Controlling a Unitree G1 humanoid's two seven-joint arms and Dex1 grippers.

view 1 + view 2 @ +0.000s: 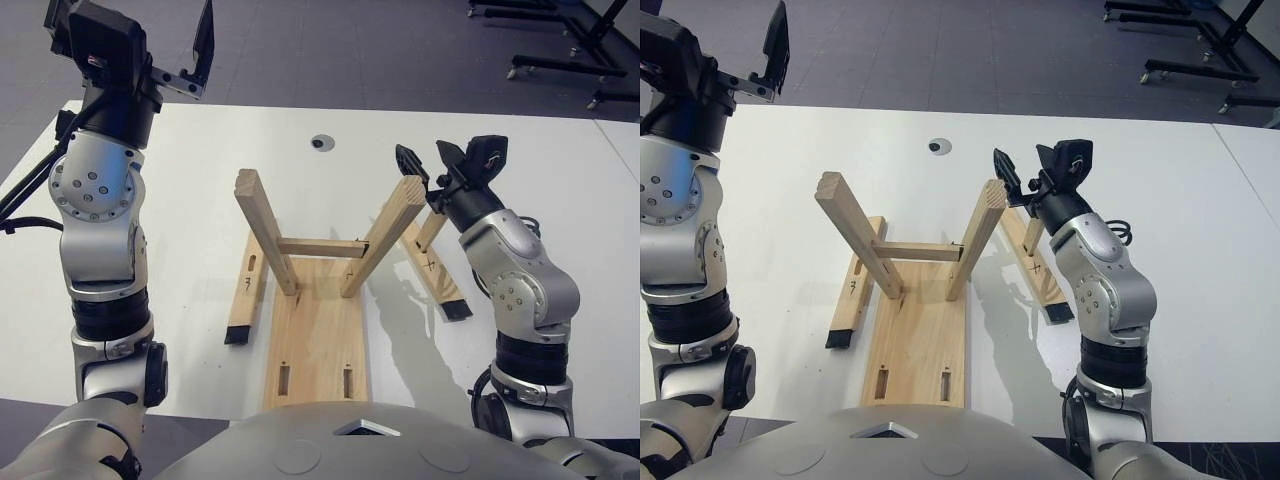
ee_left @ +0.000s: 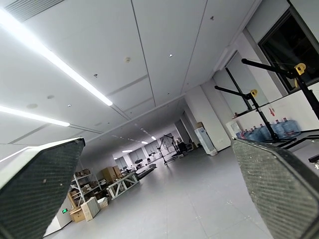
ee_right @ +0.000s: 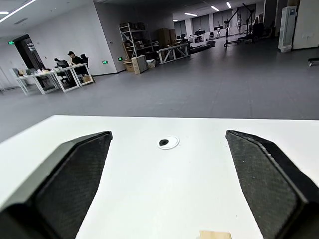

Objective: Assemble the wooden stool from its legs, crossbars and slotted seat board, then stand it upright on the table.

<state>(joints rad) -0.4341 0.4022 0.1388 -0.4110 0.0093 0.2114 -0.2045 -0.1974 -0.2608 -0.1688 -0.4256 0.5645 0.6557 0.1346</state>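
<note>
The slotted seat board lies flat on the white table. Two wooden legs, left and right, stand slanted in its far slots, joined by a crossbar. A loose leg with a black foot lies left of the board. Another loose leg lies to its right with a short piece leaning over it. My right gripper is open just behind the right leg's top, with a wood tip below it. My left gripper is open, raised high at the far left, with one of its fingers pointing up.
A round cable grommet sits in the table beyond the stool parts. The table's far edge runs behind it, with dark floor and black wheeled stands beyond. Bare tabletop stretches to the far right and far left.
</note>
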